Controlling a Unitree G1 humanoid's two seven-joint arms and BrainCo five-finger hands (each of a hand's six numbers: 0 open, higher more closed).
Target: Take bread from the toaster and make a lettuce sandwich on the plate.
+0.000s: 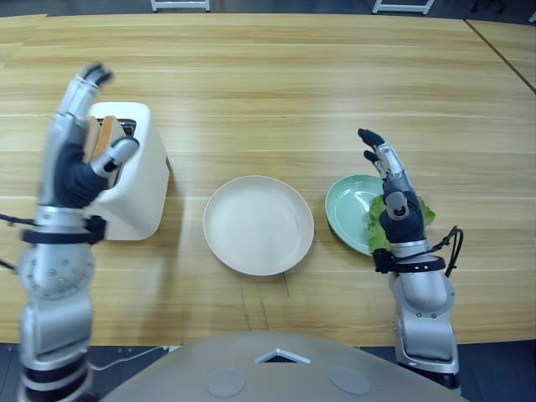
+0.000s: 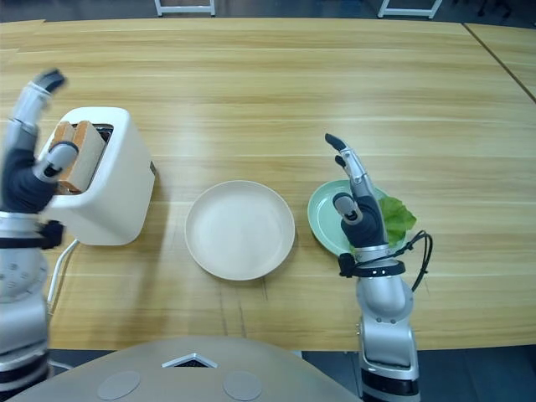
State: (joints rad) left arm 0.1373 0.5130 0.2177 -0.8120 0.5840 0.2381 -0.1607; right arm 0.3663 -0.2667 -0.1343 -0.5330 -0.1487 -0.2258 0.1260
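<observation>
A cream toaster [image 1: 138,180] stands at the left with two brown bread slices [image 1: 98,138] sticking out of its slots. My left hand [image 1: 77,146] is raised beside and over the toaster, fingers spread and open, its thumb near the slices. An empty cream plate [image 1: 258,224] lies in the middle. To its right a green plate [image 1: 347,201] holds lettuce [image 2: 395,216]. My right hand [image 1: 394,188] hovers over the green plate, fingers straight and open, partly hiding the lettuce.
The wooden table [image 1: 276,84] stretches far behind the plates. A seam to a neighbouring table [image 1: 502,59] runs at the far right. The toaster's cord [image 2: 59,268] trails toward the near left edge.
</observation>
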